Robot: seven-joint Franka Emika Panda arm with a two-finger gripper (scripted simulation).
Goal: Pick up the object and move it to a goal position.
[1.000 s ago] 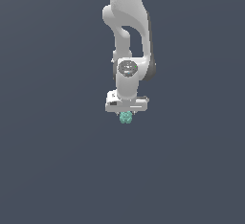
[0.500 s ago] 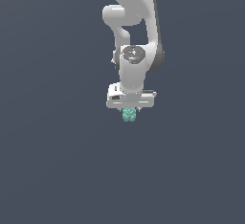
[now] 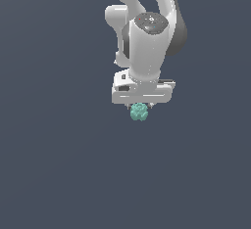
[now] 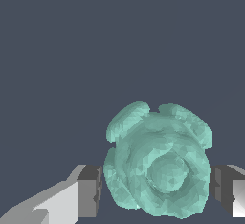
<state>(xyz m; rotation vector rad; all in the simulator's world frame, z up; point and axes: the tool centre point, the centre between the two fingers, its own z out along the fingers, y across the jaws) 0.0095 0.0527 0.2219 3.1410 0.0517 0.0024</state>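
Arm: the white Franka arm (image 3: 147, 37) comes down from above the frame in the exterior view, its wrist pointing straight down over a plain dark blue-grey ground
Gripper: the gripper (image 3: 140, 106) hangs below the wide white hand body; its short fingers barely show under that body, with the object between them
Fingers: in the wrist view one finger (image 4: 86, 192) with a dark grey pad sits on one side of the object and the other finger (image 4: 228, 189) on the opposite side, each pad touching or just beside the lumpy surface; the contact line itself is hard to make out
Gripper state: the fingers are clamped on the object, one on each flank, with the blob filling the whole gap
Object: the teal-green bumpy blob (image 3: 139, 111) (image 4: 159, 168), roughly round with rounded lobes, sits directly under the hand between the fingertips and is narrower than the hand body above it
Object position: its lower part sticks out beyond the fingertips, and in the exterior view it shows against the plain ground beneath the hand; whether it touches any surface cannot be told
Surroundings: even dark ground on all sides of the hand in both views
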